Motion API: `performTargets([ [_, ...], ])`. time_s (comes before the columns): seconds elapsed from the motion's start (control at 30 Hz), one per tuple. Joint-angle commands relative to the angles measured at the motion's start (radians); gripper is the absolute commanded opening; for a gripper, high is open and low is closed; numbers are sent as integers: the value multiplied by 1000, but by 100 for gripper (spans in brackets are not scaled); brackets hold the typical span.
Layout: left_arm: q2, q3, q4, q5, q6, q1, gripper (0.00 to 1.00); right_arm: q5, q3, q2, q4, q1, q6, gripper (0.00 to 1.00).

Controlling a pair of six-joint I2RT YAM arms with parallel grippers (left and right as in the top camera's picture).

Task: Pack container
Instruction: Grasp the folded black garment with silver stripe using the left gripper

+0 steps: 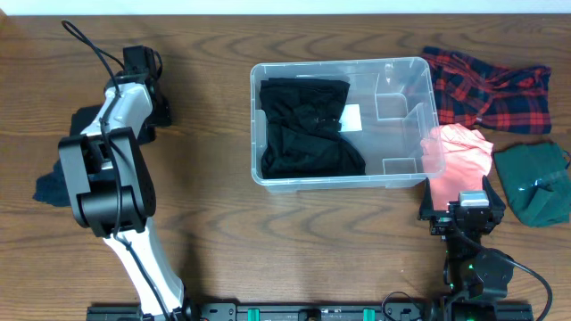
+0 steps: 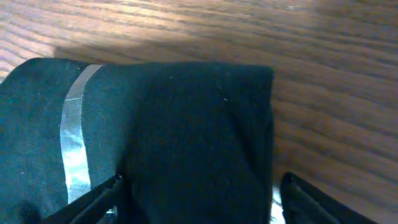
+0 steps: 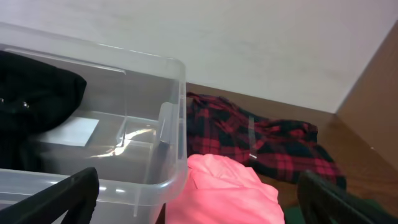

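Left wrist: left gripper (image 2: 202,186) open astride black garment (image 2: 186,112); should close deep across the fold. Right gripper (image 3: 198,180) open, facing pink garment (image 3: 230,196).

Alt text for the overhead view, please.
A clear container sits mid-table, a black garment filling its left half. A pink cloth lies at its right edge, ahead of the right arm; a red plaid shirt and green cloth lie further right. The left arm reaches over dark cloth.

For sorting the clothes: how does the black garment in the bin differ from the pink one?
The black garment lies inside the container, covering its left half; the pink garment lies outside, by its right edge. The black one looks larger. Both are crumpled cloth.
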Motion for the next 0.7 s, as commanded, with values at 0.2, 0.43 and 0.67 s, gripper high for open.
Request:
performTargets([
  [0.2,27,-33,-5,18,-9,8,55,2,-1,-5,-5,12,-10,99],
  [0.43,26,-32,2,18,-8,8,8,2,-1,-5,-5,12,-10,99],
  [0.67,4,-11,-3,17,-8,5,6,2,-1,-5,-5,12,-10,99],
])
